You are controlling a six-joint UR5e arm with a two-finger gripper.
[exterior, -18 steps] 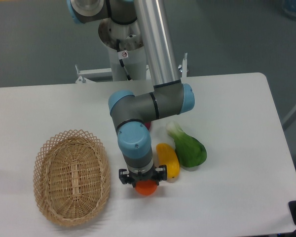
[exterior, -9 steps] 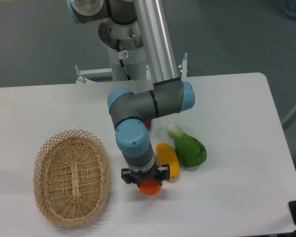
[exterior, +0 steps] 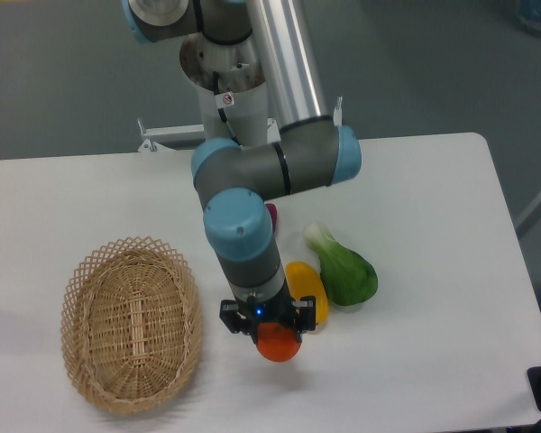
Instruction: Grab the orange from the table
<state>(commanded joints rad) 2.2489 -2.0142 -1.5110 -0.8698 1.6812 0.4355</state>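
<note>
Orange pinched in the jaws above the bench

Left of the orange (exterior: 279, 344) sat a wicker basket (exterior: 132, 323) on the white bench (exterior: 433, 225); the gripper (exterior: 275, 330) clamped the orange; right of it lay a yellow vegetable (exterior: 308, 290) and a green bok choy (exterior: 344, 269).

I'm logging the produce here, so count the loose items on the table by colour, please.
Orange: 1, the orange in the tool
Yellow: 1
Green: 1
Red, mostly hidden: 1
Tan: 1, the basket
Total: 5
</note>
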